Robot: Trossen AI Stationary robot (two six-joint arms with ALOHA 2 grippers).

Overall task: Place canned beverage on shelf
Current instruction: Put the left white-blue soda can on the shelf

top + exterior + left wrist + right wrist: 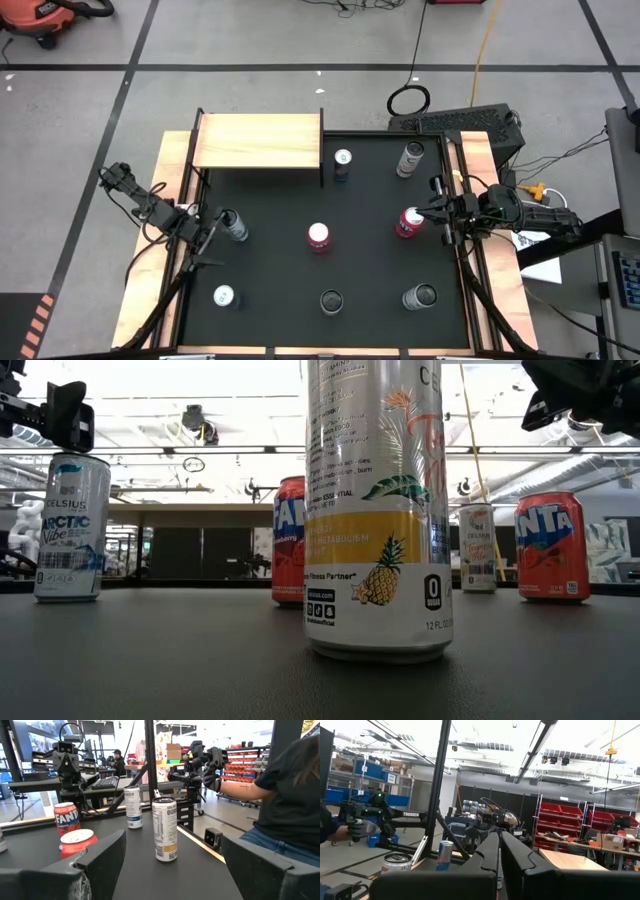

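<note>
The pale wood shelf [260,140] stands on its black frame at the far left of the black mat. A white Arctic Vibe can [236,228] stands upright on the mat at the left and also shows in the low view [70,525]. My left gripper [213,238] is open, close beside this can on its left and about level with its top [60,415]. The can does not show between the fingers in the left wrist view. A red Fanta can [408,222] stands upright at the right. My right gripper [433,212] is shut and empty, raised above and just right of it [580,395].
Several more cans stand upright on the mat: a dark one [342,163] and a pale one [410,158] at the far side, a red one [318,237] in the middle, and three [222,296] [330,300] [420,296] along the near side. A person [290,795] stands beyond the table.
</note>
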